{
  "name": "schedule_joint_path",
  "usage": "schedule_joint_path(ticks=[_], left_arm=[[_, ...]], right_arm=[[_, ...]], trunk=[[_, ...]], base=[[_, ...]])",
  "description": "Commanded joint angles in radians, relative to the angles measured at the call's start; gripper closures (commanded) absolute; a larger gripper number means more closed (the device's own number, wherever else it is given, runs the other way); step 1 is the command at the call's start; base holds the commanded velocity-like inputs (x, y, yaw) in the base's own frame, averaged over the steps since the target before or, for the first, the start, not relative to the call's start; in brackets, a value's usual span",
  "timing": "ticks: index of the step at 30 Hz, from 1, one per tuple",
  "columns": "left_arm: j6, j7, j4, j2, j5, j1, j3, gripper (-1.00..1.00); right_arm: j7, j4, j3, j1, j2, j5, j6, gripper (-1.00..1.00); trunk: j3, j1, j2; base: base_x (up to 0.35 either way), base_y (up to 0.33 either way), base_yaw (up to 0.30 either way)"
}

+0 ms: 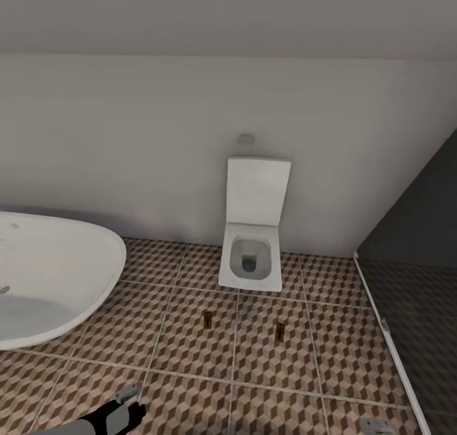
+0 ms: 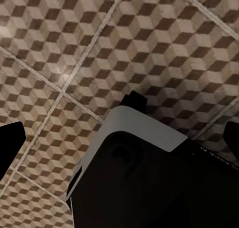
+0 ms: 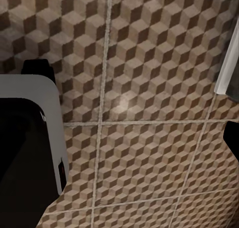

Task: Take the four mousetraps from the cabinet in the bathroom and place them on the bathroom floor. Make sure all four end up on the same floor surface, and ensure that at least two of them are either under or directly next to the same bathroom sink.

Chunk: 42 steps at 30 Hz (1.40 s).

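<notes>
Facing the toilet (image 1: 252, 247), you see two mousetraps (image 1: 207, 320) lying apart on the bathroom floor (image 1: 190, 359); both tools' openness is unclear.

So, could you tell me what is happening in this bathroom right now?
Two mousetraps lie apart on the patterned bathroom floor, in front of the wall-mounted toilet and right of the bathtub. The robot faces them. Both wrist views show bare tile between the fingers, so neither gripper holds anything.
</notes>
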Motion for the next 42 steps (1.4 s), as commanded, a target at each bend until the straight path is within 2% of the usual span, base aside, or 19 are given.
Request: schedule_joint_path(ticks=[1, 20, 42], left_arm=[[0.003, 0.002, 0.001, -0.001, 0.006, -0.001, -0.009, -1.00], [0.002, 0.002, 0.002, -0.012, 0.006, -0.001, -0.009, -1.00], [0.000, 0.002, 0.002, -0.015, 0.005, -0.001, -0.009, -1.00]], right_arm=[[-0.002, 0.001, 0.008, -0.001, 0.000, -0.008, 0.003, -1.00], [-0.002, 0.001, 0.008, 0.000, 0.000, -0.008, 0.003, -1.00], [-0.002, 0.001, 0.008, -0.001, -0.001, -0.009, 0.003, -1.00]], trunk=[[0.000, 0.001, -0.002], [0.030, 0.001, -0.002], [0.063, 0.001, -0.002]], base=[[0.000, 0.000, 0.090], [0.000, 0.000, 0.054], [0.000, 0.000, -0.148]])
